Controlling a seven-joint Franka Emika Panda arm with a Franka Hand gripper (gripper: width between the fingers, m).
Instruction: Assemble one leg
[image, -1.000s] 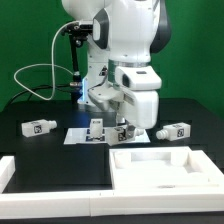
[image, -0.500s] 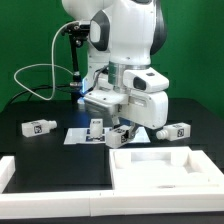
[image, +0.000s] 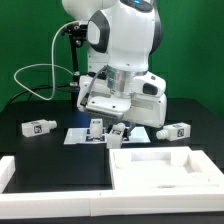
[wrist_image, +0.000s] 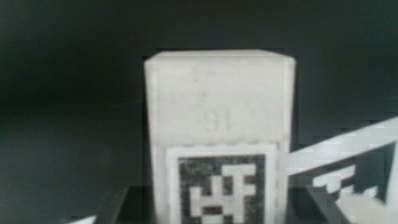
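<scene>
Franka arm (image: 125, 50) fills the upper centre of the exterior view; rimmed white panel (image: 165, 165) at lower right. The leg (image: 120, 131) hangs tilted between the fingers of the gripper (image: 119, 128) at frame centre, just right of a leg lying (image: 97, 128) on the marker board (image: 78, 137). Versus 0.5 s ago: wrist rotated further, leg tilted more. Fingers clamped on the leg, whose tag faces the wrist camera.

On black tabletop (image: 55, 160), toward exterior view's right: large flat white panel with raised rim (image: 165, 168). Further back: marker board (image: 74, 136). Behind: white cable (image: 38, 68), looping before green backdrop (image: 25, 35).
</scene>
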